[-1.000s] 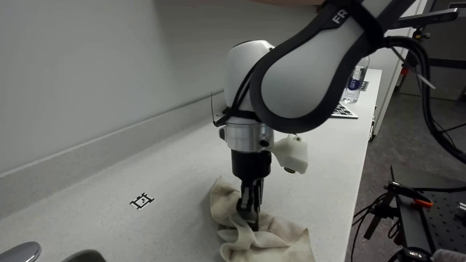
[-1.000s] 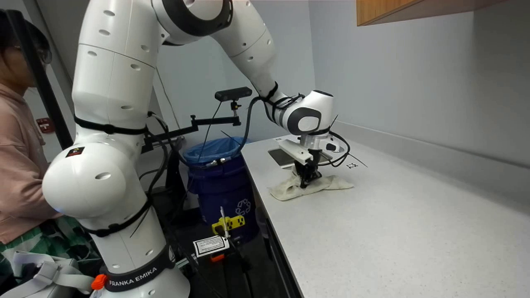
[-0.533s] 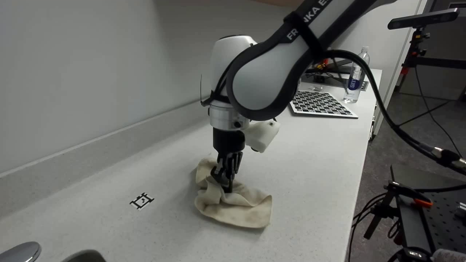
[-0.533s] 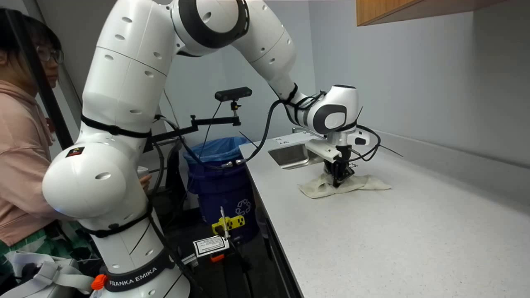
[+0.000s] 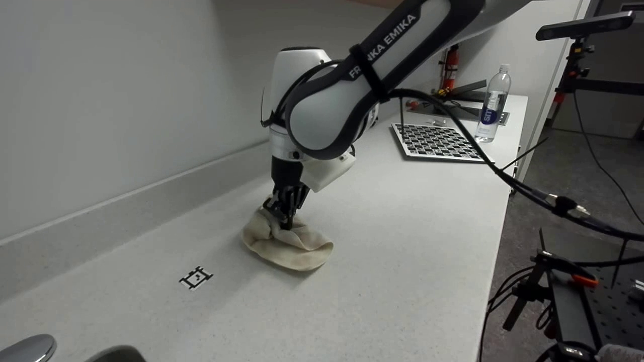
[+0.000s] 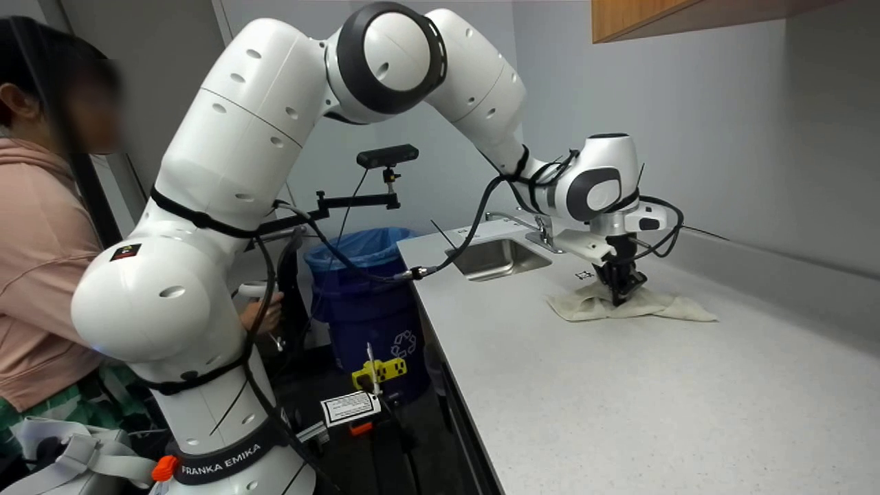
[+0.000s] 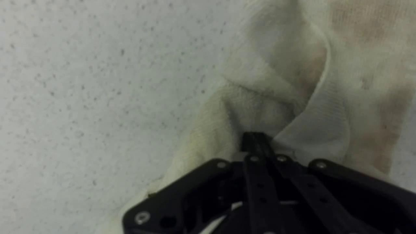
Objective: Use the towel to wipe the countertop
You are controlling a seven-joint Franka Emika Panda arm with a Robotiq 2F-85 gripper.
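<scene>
Towel (image 5: 289,251), in an exterior view: rumpled on the counter (image 5: 392,251), near the printed marker (image 5: 196,278), not touching it. Pincer (image 5: 287,224) points down into the folds, clenched. In an exterior view the towel lies on the opposite side of the marker from the sink (image 6: 498,260), its ends flared low to either side of the pincer; counter runs on beyond it, away from the marker. Wrist view: marker out of frame. Fingertips (image 7: 249,141) together, sunk in a crease, towel bunched close about them. I take it as a fold grasped, though the pinch itself is hidden. Brownish patches (image 7: 391,104) on the fabric. Step in hand, by my reading: wiping, towel gripped and down on the counter. How much is done, cannot tell. Next move calls for a level sweep, clench held, tips low enough to press the towel, likely along the stretch leading away from the marker. Lifted too high, only loose ends would rub; pressed too hard, the towel may ruck up.
</scene>
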